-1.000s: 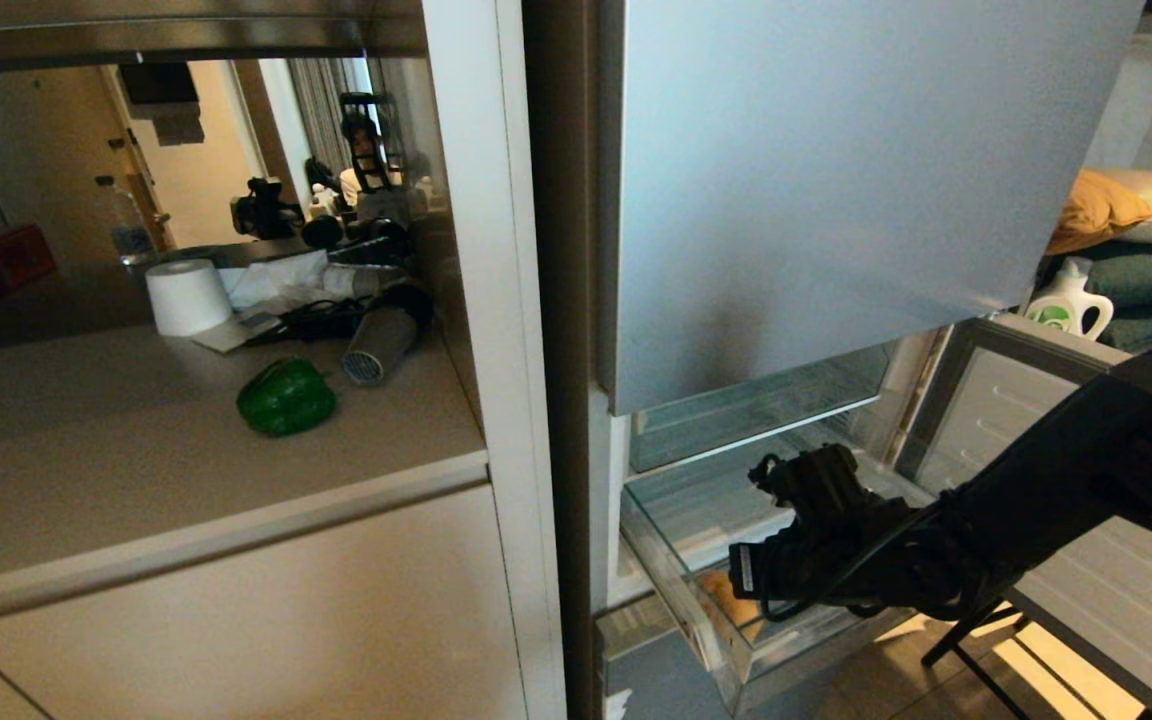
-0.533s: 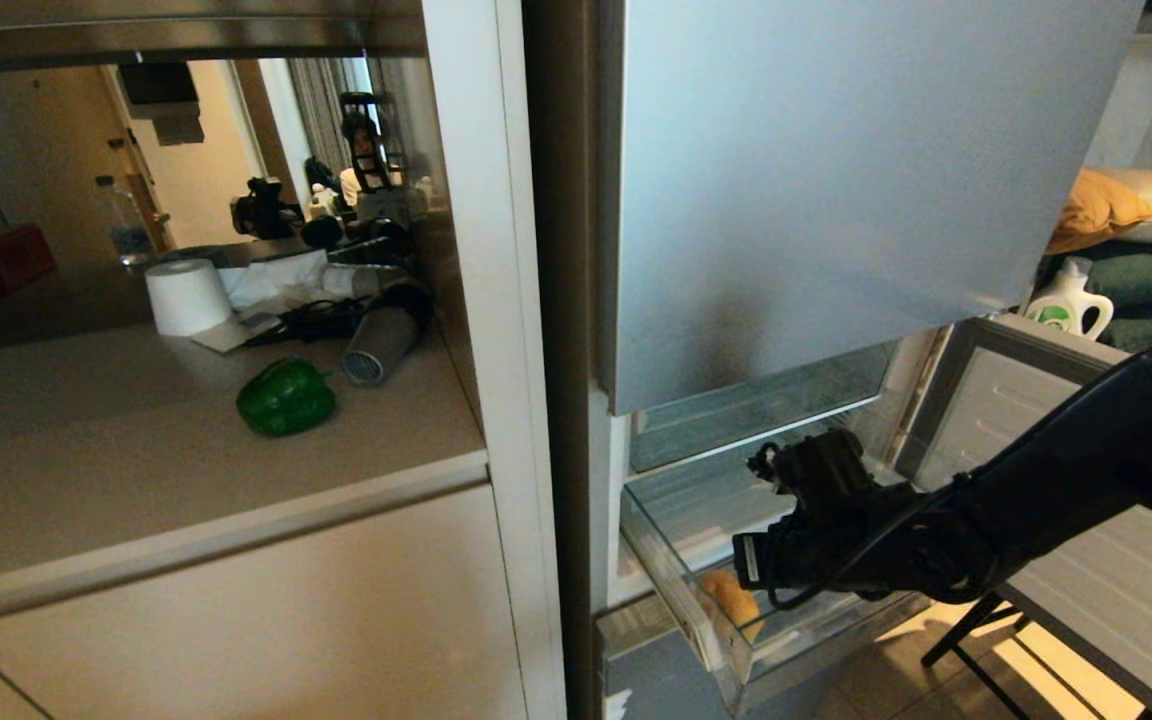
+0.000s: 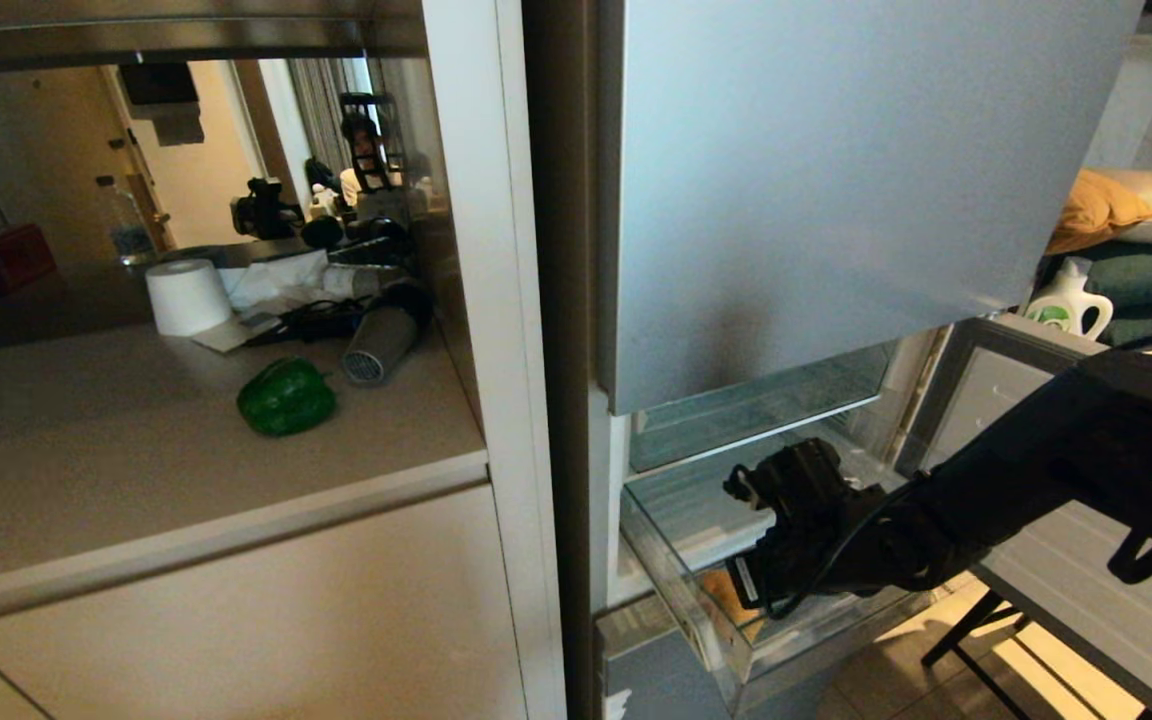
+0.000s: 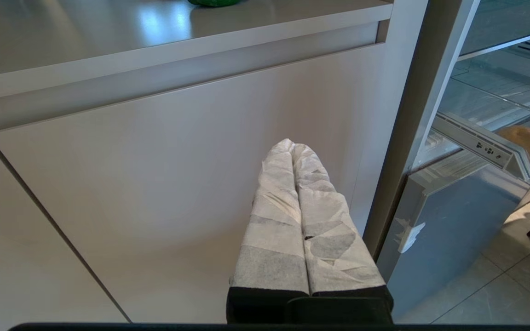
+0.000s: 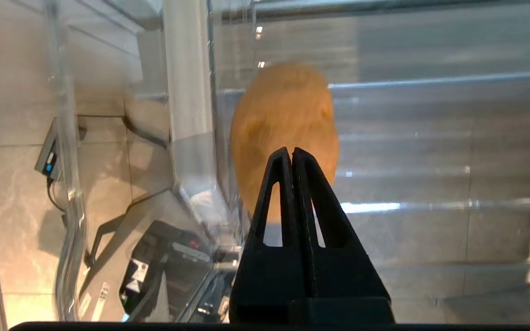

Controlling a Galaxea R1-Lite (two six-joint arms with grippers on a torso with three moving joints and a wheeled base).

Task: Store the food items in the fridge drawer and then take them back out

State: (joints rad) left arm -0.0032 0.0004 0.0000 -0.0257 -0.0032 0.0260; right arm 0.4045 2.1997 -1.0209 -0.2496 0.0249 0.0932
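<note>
The green bell pepper [image 3: 286, 397] lies on the beige counter [image 3: 136, 470], left of the fridge; its lower edge [image 4: 214, 2] shows in the left wrist view. The tan potato [image 3: 724, 592] rests in the pulled-out clear fridge drawer [image 3: 693, 622], near its front corner. My right arm [image 3: 986, 500] reaches down into the drawer. Its gripper [image 5: 291, 151] is shut and empty, tips pointing at the potato [image 5: 285, 124] just ahead. My left gripper [image 4: 291, 143], wrapped in white tape, is shut and parked before the cabinet front, with the potato [image 4: 529, 145] off to its side.
A paper roll [image 3: 186, 295], cables and a hair dryer [image 3: 381, 345] sit at the counter's back. Above the drawer is another clear bin [image 3: 756, 410]. The lower fridge door [image 3: 1086, 560] stands open to the right. A black chair leg [image 3: 976, 640] stands below it.
My right wrist has shifted slightly left and turned over the drawer, now covering more of the potato. Pepper and potato have not moved.
</note>
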